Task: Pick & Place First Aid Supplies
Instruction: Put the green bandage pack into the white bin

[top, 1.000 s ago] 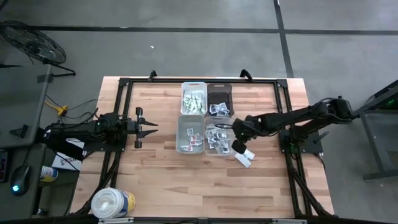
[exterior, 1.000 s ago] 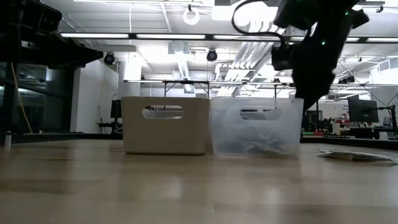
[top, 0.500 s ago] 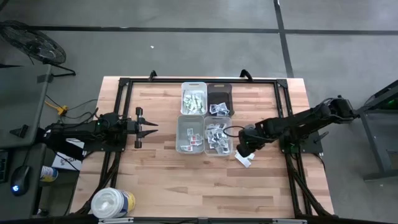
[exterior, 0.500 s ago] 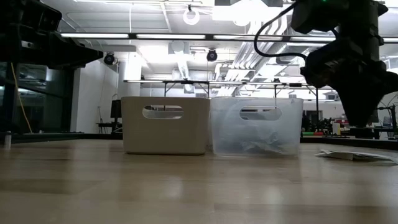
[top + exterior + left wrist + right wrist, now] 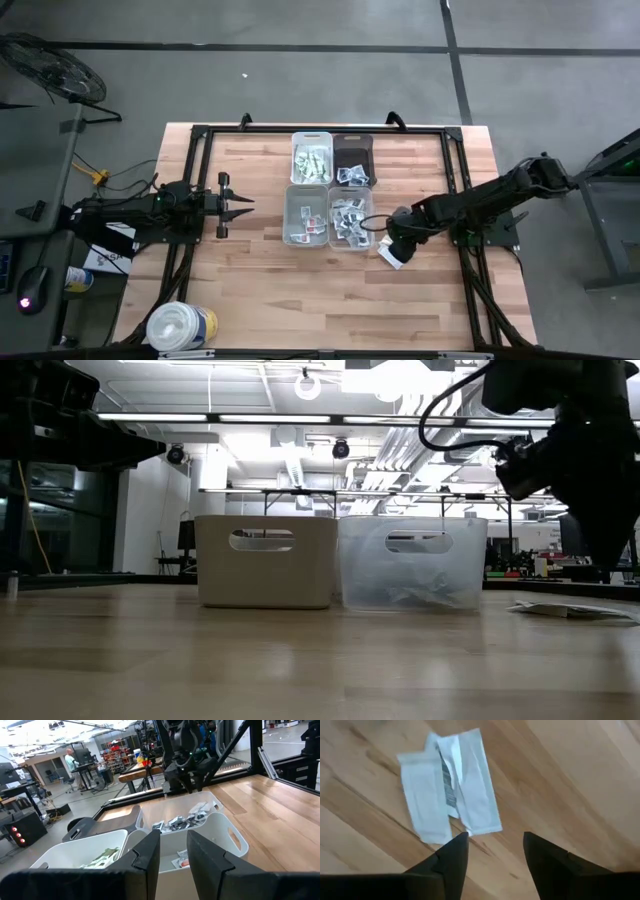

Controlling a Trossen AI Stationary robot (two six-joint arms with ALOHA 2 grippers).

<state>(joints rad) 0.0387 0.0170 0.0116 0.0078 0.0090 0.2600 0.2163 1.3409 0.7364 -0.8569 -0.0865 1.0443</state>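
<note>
The right gripper (image 5: pixel 492 852), fingers apart, hovers above flat white paper packets (image 5: pixel 449 785) on the wooden table (image 5: pixel 560 775); next it must lower and pinch one.

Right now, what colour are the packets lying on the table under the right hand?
White, one with dark print; the packets show best in the right wrist view.

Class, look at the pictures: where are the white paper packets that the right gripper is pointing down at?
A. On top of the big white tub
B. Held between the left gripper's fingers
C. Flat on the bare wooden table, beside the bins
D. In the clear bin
C: the white paper packets lie flat on the wooden table, below the open right gripper, outside the clear bin.
</note>
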